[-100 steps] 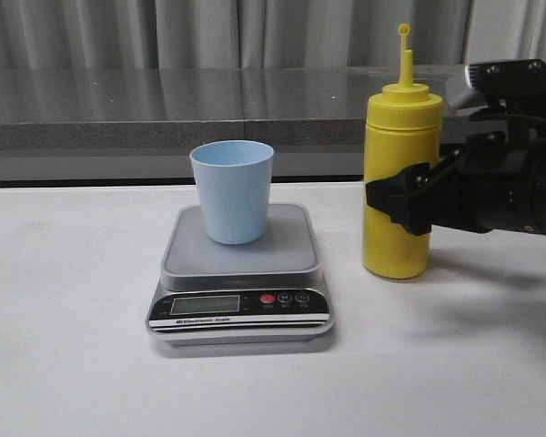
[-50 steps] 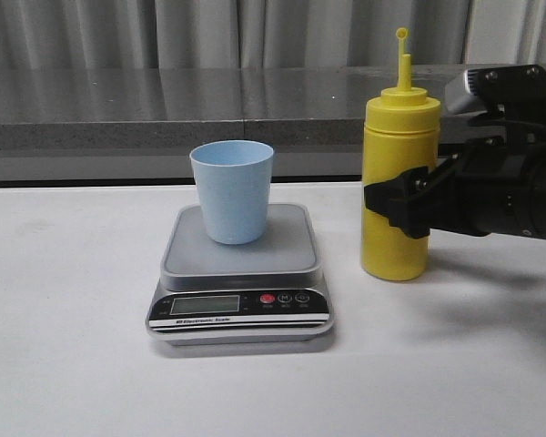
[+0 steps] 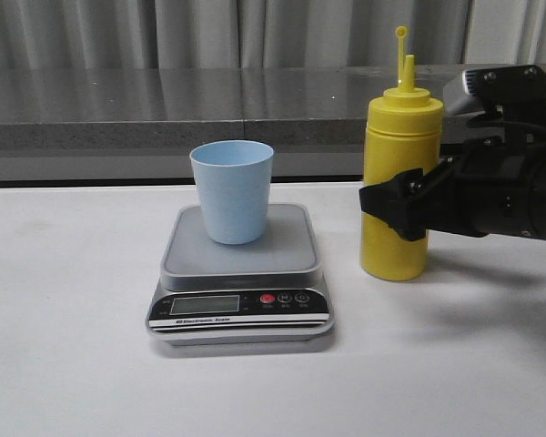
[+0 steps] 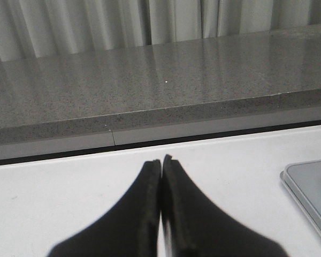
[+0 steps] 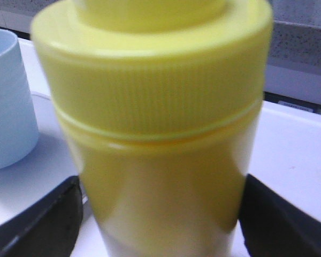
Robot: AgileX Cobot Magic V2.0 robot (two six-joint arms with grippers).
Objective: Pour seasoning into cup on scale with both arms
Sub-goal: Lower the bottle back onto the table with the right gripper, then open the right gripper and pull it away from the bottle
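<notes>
The right tool (image 3: 396,208) is open around the yellow seasoning bottle (image 3: 399,182) mid-body beside the scale (image 3: 241,273) — the grasp step. The blue cup (image 3: 232,191) stands on the platform. The left tool (image 4: 161,176) is closed, empty. Next — close, lift, tilt nozzle over cup.

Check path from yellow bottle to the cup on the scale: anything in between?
Nothing visible. The yellow squeeze bottle, between the right gripper's open jaws, stands just right of the scale; only bare white table lies between it and the pale blue cup.
</notes>
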